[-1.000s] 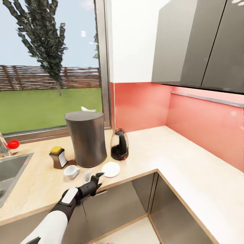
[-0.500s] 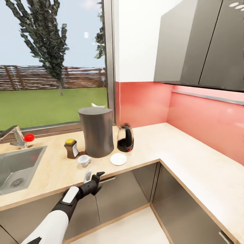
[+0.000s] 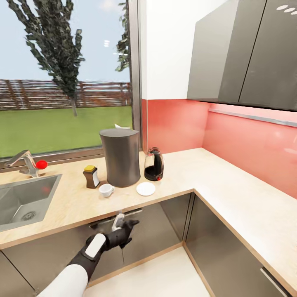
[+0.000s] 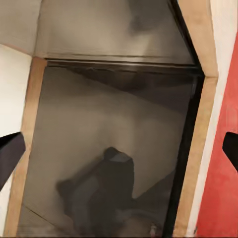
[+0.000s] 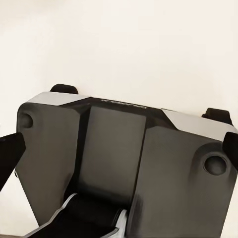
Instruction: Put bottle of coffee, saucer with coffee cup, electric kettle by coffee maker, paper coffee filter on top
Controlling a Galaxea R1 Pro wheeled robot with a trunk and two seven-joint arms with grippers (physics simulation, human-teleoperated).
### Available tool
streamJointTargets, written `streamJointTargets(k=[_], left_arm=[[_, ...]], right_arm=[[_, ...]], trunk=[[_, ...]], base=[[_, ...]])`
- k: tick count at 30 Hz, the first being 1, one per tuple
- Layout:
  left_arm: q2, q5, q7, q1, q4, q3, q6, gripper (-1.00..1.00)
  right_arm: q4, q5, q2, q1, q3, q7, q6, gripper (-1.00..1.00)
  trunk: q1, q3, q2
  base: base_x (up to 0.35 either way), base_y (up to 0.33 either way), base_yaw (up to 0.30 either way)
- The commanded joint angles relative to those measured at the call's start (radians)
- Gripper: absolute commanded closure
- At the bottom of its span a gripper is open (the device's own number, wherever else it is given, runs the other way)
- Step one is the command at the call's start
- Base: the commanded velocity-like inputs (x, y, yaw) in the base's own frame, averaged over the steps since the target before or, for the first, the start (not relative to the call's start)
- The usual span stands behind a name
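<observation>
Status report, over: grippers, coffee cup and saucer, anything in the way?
Left gripper open, empty, below the counter edge. Coffee cup on the countertop, apart from the saucer, not on it. Nothing between them.

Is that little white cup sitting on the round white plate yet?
Apart. In the head view the coffee cup stands on bare kitchen countertop left of the coffee maker, while the saucer lies empty to its right, with wood showing between them.

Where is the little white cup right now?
In the head view, the coffee cup sits on the kitchen countertop, just in front of the coffee maker, between the bottle of coffee and the saucer.
</observation>
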Motion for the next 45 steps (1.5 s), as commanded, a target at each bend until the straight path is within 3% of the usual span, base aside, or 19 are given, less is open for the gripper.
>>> streamJointTargets(k=[1, 3, 6, 9, 11, 14, 15, 16, 17, 18, 20, 22, 24, 26, 27, 29, 34, 45], left_arm=[[0.001, 0.002, -0.002, 0.017, -0.002, -0.006, 0.007, -1.0], [0.025, -0.017, -0.004, 0.102, -0.008, -0.052, 0.002, -1.0], [0.066, -0.064, -0.005, 0.183, -0.005, -0.075, -0.001, -1.0], [0.09, -0.148, -0.003, 0.264, 0.005, -0.089, -0.012, -1.0], [0.099, -0.239, -0.004, 0.328, 0.017, -0.094, -0.065, -1.0], [0.113, -0.382, 0.001, 0.413, 0.055, -0.097, -0.186, -1.0], [0.115, -0.407, 0.003, 0.426, 0.068, -0.097, -0.208, -1.0], [0.119, -0.455, 0.005, 0.449, 0.098, -0.097, -0.252, -1.0], [0.128, -0.537, 0.008, 0.48, 0.171, -0.097, -0.345, -1.0], [0.133, -0.563, 0.009, 0.489, 0.196, -0.097, -0.379, -1.0], [0.16, -0.64, 0.012, 0.522, 0.299, -0.097, -0.528, -1.0], [0.2, -0.679, 0.033, 0.557, 0.407, -0.096, -0.684, -1.0], [0.218, -0.688, 0.072, 0.574, 0.443, -0.092, -0.728, -1.0], [0.227, -0.694, 0.171, 0.589, 0.47, -0.09, -0.758, -1.0], [0.227, -0.695, 0.189, 0.591, 0.473, -0.09, -0.762, -1.0], [0.228, -0.698, 0.249, 0.595, 0.479, -0.09, -0.773, -1.0], [0.227, -0.698, 0.269, 0.596, 0.471, -0.089, -0.782, -1.0], [0.224, -0.693, 0.272, 0.596, 0.457, -0.083, -0.788, -1.0]], right_arm=[[-0.001, -0.011, -0.001, -0.001, 0.008, 0.002, 0.006, -1.0], [-0.001, -0.011, -0.003, -0.001, 0.008, 0.002, 0.006, -1.0], [-0.001, -0.011, -0.004, -0.001, 0.008, 0.002, 0.006, -1.0], [-0.001, -0.011, -0.005, -0.001, 0.008, 0.002, 0.006, -1.0], [-0.001, -0.012, -0.006, -0.001, 0.007, 0.002, 0.006, -1.0], [-0.001, -0.013, -0.008, -0.001, 0.007, 0.002, 0.006, -1.0], [-0.002, -0.013, -0.009, -0.001, 0.007, 0.002, 0.006, -1.0], [-0.002, -0.014, -0.009, -0.001, 0.007, 0.002, 0.006, -1.0], [-0.003, -0.014, -0.01, -0.001, 0.007, 0.002, 0.006, -1.0], [-0.003, -0.014, -0.01, -0.001, 0.007, 0.002, 0.006, -1.0], [-0.003, -0.014, -0.01, -0.001, 0.007, 0.002, 0.006, -1.0], [-0.003, -0.014, -0.008, -0.001, 0.007, 0.001, 0.008, -1.0], [-0.003, -0.014, -0.006, -0.001, 0.008, 0.001, 0.008, -1.0], [-0.003, -0.011, -0.003, -0.001, 0.008, -0.013, 0.01, -1.0], [-0.003, -0.011, -0.002, -0.001, 0.008, -0.02, 0.01, -1.0], [-0.003, -0.009, -0.002, -0.001, 0.008, -0.091, 0.011, -1.0], [-0.002, -0.008, -0.002, 0.002, 0.008, -0.175, 0.009, -1.0], [-0.001, -0.007, 0.003, 0.014, 0.01, -0.185, 0.01, -1.0]], trunk=[[0.001, -0.002, -0.002], [0.001, -0.002, -0.002], [0.001, -0.002, -0.002], [0.001, -0.002, -0.002], [0.001, -0.002, -0.002], [0.001, -0.002, -0.002], [0.001, -0.002, -0.002], [0.001, -0.002, -0.002], [0.001, -0.002, -0.002], [0.001, -0.002, -0.002], [0.001, -0.003, -0.002], [0.001, -0.004, -0.002], [0.001, -0.005, -0.002], [0.001, -0.007, -0.002], [0.001, -0.007, -0.002], [0.001, -0.008, -0.002], [0.001, -0.008, -0.002], [0.001, -0.01, -0.002]], base=[[-0.002, 0.0, 0.0], [-0.001, 0.0, 0.0], [0.0, 0.0, 0.0], [0.0, 0.0, 0.0], [0.0, 0.0, 0.0], [0.0, 0.0, 0.0], [0.0, 0.0, 0.0], [0.0, 0.0, 0.0], [0.0, 0.0, 0.033], [0.0, 0.0, 0.067], [0.0, 0.0, 0.151], [0.0, 0.0, 0.216], [0.0, 0.0, 0.243], [0.0, 0.0, 0.259], [0.0, 0.0, 0.266], [0.0, 0.0, 0.273], [0.0, 0.0, 0.28], [0.0, 0.0, 0.281]])
